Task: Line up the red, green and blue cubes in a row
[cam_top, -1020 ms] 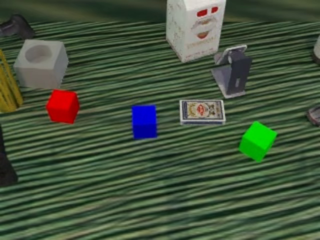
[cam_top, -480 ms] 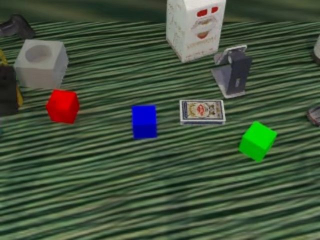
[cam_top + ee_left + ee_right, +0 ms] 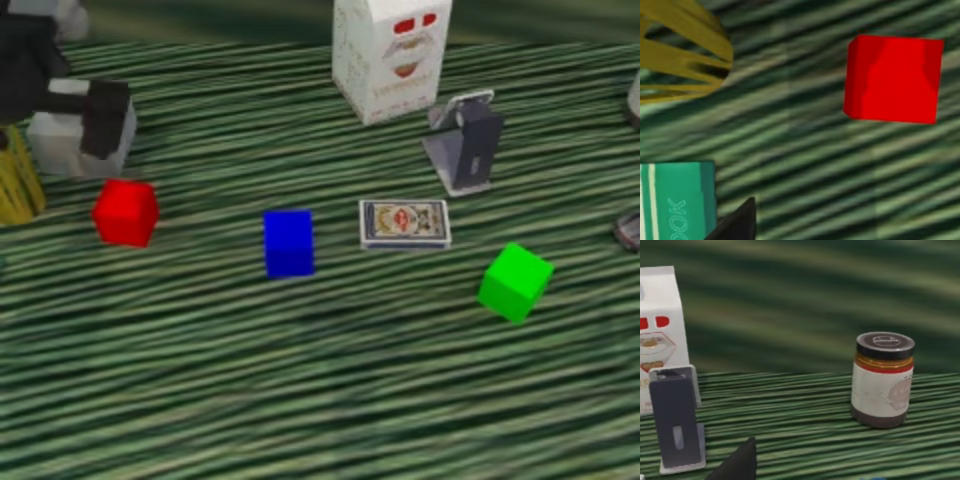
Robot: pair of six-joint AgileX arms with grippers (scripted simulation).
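Three cubes sit well apart on the green striped surface (image 3: pixel 330 400): the red cube (image 3: pixel 125 212) at the left, the blue cube (image 3: pixel 288 242) near the middle, the green cube (image 3: pixel 515 282) toward the right and a little nearer the front edge. They form only a loose row, so nothing is lined up yet.

I have the left claw (image 3: pixel 95 120) over the grey block (image 3: pixel 60 145) at the back left, just behind the red cube. Whether its fingers are spread or closed, I cannot tell; it holds nothing that I can see. The left wrist view shows the red cube below and off to one side, so I judge the step in hand to be the approach to that cube. To do it well I would centre the claw over the cube, square the fingers to its flat sides, and come straight down, keeping clear of the yellow rack (image 3: pixel 18 185) beside it.

Half a second ago the left arm was only a dark shape at the left edge; now it reaches in over the grey block. The cubes have not moved. The right arm is out of the top view, parked off to the right.
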